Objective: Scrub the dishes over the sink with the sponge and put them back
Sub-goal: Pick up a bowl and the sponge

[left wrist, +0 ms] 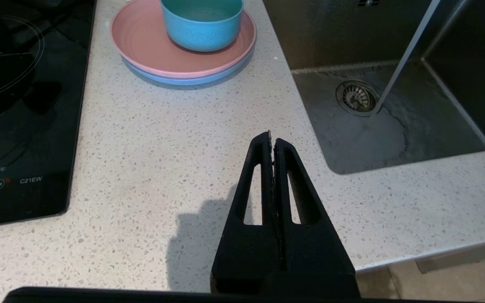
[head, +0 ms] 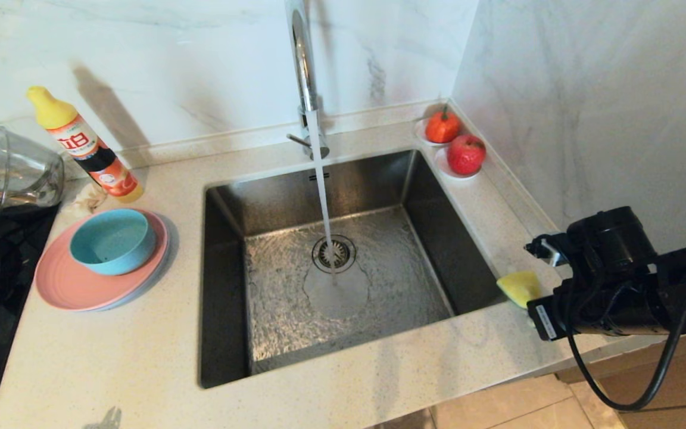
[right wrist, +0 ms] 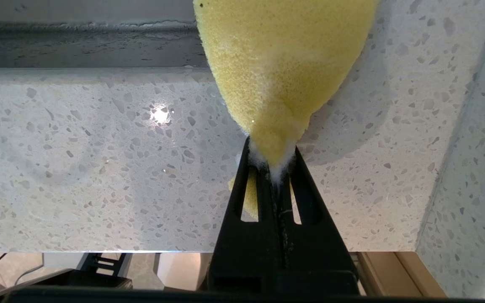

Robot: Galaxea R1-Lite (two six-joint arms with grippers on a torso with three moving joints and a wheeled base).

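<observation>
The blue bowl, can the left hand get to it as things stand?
Probably yes. The left hand is shut and empty over bare counter, and nothing stands between it and the bowl on the pink plate.

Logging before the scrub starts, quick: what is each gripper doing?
Left gripper: shut, empty, over the counter beside the sink.
Right gripper: shut on the sponge, pinching one end.

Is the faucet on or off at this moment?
On. A steady stream of water runs from the faucet down to the drain strainer, and the sink floor is rippled with water.
</observation>
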